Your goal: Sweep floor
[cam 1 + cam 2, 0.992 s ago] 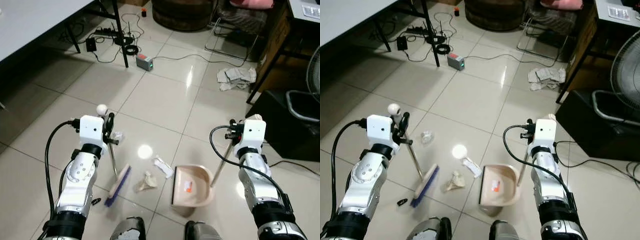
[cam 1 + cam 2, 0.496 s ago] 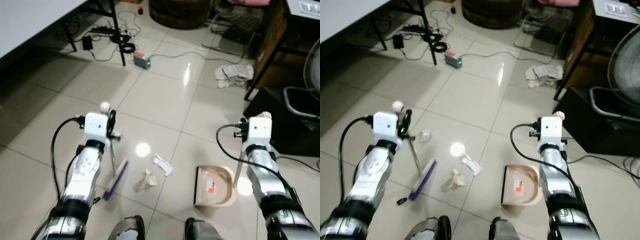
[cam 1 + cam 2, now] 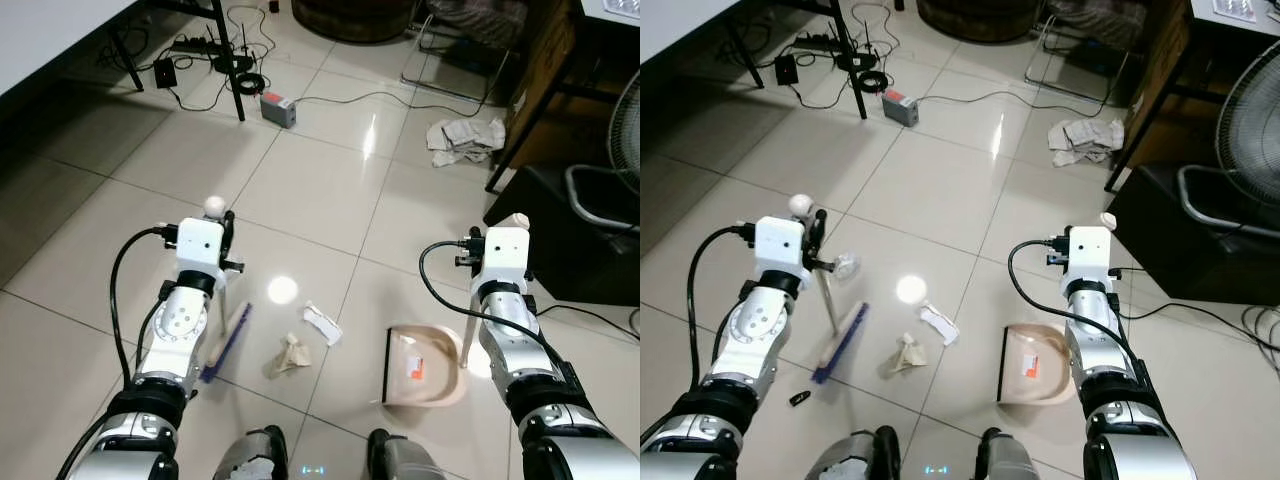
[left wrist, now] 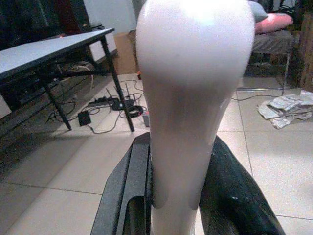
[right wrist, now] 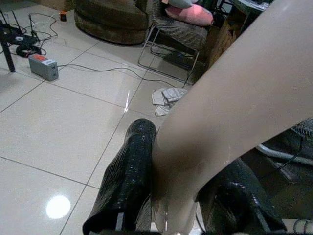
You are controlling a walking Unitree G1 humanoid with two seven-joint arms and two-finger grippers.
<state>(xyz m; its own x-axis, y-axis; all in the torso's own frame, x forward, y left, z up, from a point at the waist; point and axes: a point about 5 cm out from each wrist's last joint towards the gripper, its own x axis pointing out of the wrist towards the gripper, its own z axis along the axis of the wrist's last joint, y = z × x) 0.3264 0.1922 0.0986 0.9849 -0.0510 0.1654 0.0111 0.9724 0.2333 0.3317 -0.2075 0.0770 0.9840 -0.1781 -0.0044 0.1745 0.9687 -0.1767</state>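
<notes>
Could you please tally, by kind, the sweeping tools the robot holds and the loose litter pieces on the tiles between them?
Brooms: 1, the broom held by the left gripper
Dustpans: 1, the dustpan held by the right gripper
Crumpled paper: 1, the crumpled paper
White wrappers: 1, the white wrapper
Clear plastic: 1, the crumpled clear plastic
Total: 5

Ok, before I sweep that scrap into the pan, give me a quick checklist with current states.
1. Left gripper clamped on broom handle: ok.
2. Right gripper clamped on dustpan handle: ok.
3. Broom head on the floor, left of crumpled paper: ok.
4. Dustpan mouth faces the paper: ok.
5. White wrapper also between broom and pan: ok.
6. Pan lip flat on the tile: cannot tell.
</notes>
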